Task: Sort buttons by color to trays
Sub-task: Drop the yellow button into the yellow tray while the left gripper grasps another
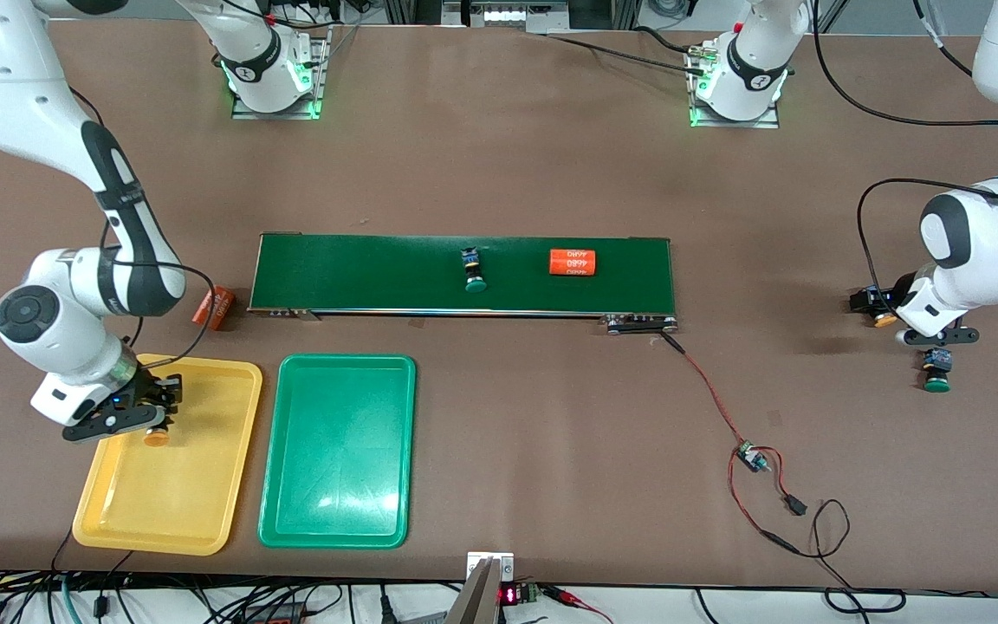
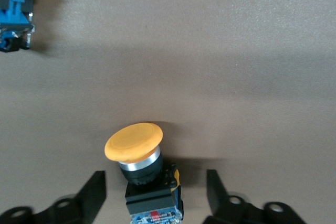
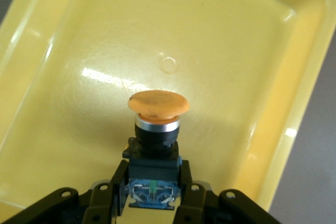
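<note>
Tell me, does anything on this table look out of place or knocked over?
Yes: one orange cylinder lies on the bare table just off the conveyor belt at the right arm's end, while another orange cylinder rides on it. A green-capped button lies on its side on the belt.

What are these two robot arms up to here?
They are sorting buttons by color. The right hand holds an orange button over the yellow tray. The left hand straddles another orange button lying on the table, fingers not touching it. The green tray is empty; one green button lies on the belt.
</note>
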Robot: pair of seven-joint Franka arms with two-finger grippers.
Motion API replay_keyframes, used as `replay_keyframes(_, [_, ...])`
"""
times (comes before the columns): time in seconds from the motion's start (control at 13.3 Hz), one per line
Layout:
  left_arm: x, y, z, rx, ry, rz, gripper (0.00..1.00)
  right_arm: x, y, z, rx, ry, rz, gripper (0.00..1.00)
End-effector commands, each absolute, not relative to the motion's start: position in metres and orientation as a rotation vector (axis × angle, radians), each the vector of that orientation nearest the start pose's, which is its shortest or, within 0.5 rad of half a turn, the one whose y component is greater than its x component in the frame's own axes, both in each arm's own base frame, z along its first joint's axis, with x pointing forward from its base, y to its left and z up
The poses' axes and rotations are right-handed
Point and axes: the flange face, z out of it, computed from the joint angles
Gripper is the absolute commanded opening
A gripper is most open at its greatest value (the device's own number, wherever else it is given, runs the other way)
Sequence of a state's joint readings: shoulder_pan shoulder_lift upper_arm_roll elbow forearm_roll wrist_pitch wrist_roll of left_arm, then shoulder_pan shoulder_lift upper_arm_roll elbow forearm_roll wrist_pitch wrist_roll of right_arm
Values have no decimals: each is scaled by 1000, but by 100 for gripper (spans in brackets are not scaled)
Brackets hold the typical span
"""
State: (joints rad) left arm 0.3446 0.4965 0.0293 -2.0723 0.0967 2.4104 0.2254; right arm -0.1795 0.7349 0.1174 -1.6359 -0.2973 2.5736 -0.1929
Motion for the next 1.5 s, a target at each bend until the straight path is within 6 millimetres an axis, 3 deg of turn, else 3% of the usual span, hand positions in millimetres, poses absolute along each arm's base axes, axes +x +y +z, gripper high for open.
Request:
replay_keyframes(0.0, [530, 210, 183, -3123, -102, 285, 26, 707, -48, 201, -3207, -518, -356, 27])
replay_keyframes(0.15, [532, 210, 192, -3122, -104, 280, 20, 706, -48, 197, -3205, -511, -347, 40])
replay_keyframes(0.3, [534, 200, 218, -3131, -93, 346, 16, 707, -48, 198, -3206, -511, -349, 76])
replay_keyframes(0.38, [538, 184, 232, -3140, -48, 364, 17, 707, -47, 199, -3205, -516, -349, 85])
replay_keyframes(0.53, [550, 141, 263, -3154, 8, 375, 17, 707, -45, 208, -3208, -537, -338, 94])
replay_keyframes(0.68, [556, 99, 276, -3176, 6, 386, 23, 704, -33, 237, -3213, -535, -233, 94])
replay_keyframes(0.9, [563, 35, 276, -3295, 28, 399, 21, 689, 22, 301, -3231, -355, -62, 94])
replay_keyframes(1.13, [563, -52, 281, -3383, 173, 423, 21, 667, 75, 355, -3122, -159, 54, 95])
replay_keyframes(1.28, [557, -114, 285, -3497, 164, 453, 19, 651, 109, 374, -3101, -201, 113, 95])
replay_keyframes(1.43, [551, -158, 273, -3545, 226, 470, 20, 634, 134, 381, -3114, -204, 107, 95])
